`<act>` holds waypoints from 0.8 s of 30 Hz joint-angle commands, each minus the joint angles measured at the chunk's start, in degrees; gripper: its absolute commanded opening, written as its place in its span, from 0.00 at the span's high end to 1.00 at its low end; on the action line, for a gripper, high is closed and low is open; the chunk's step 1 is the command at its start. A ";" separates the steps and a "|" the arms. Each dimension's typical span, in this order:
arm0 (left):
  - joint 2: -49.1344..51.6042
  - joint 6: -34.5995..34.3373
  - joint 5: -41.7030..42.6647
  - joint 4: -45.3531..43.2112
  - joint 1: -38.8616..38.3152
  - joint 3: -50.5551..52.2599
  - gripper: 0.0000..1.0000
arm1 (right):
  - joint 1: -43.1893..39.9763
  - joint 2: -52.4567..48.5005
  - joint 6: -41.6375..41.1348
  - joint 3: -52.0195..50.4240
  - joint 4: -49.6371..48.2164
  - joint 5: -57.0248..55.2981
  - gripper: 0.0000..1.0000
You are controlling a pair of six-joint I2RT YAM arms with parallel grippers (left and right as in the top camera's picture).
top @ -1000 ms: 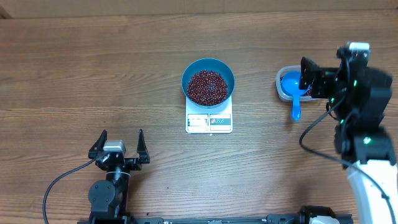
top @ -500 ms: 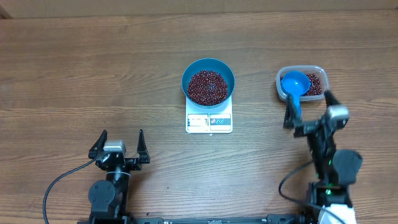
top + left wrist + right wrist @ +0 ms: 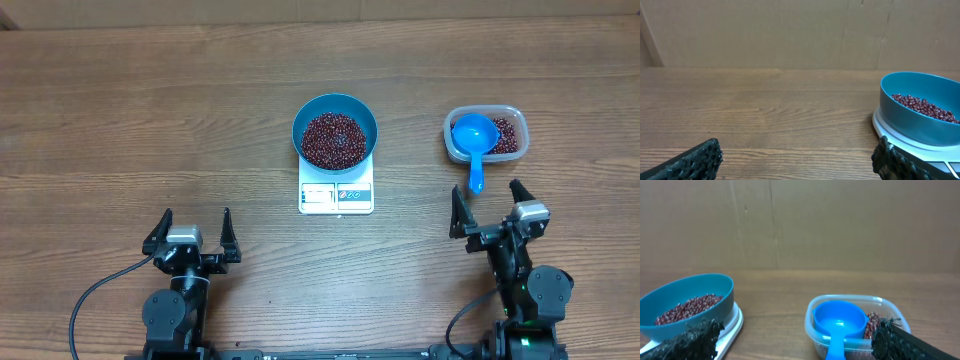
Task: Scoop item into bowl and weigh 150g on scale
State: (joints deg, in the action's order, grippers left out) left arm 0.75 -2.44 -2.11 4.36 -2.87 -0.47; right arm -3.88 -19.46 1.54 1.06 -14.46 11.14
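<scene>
The blue bowl [image 3: 335, 130] sits squarely on the white scale [image 3: 336, 197] near the middle of the wooden table [image 3: 150, 100], covering most of the platform and leaving the display strip and buttons exposed along the edge nearer the robot; the reading is too small to make out. A mound of dark red-brown beans [image 3: 333, 140] fills the bottom of the bowl, well below its rim. To the right, well apart from the scale, stands a clear plastic tub [image 3: 512, 116] with more of the same beans in its right half. A blue scoop [image 3: 474, 138] rests in the tub's left half, its cup facing up and its handle hanging over the near rim, pointing towards the robot. The left gripper [image 3: 195, 226] hovers low over bare wood at the near left, well away from the scale, its jaws spread wide and holding nothing. The right gripper [image 3: 487, 200] is at the near right, just short of the tip of the scoop handle but not touching it, its jaws likewise spread wide and empty. From the right wrist camera the tub and scoop lie straight ahead between the dark fingertips, with the bowl off to the left
</scene>
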 commanded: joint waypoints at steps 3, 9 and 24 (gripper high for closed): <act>-0.50 1.18 0.24 -0.04 0.33 0.20 0.01 | -0.26 9.81 2.01 -0.59 9.51 -0.61 0.00; -0.50 1.16 0.24 -0.04 0.35 0.20 0.01 | -0.26 19.28 2.03 -0.57 17.79 -2.80 0.00; -0.50 1.18 0.24 -0.04 0.33 0.20 0.00 | -0.26 19.34 1.95 -0.61 18.62 -3.54 0.00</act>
State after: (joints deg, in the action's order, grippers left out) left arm 0.75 -2.44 -2.11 4.40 -2.87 -0.47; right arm -3.88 -0.69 3.22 1.06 4.27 8.51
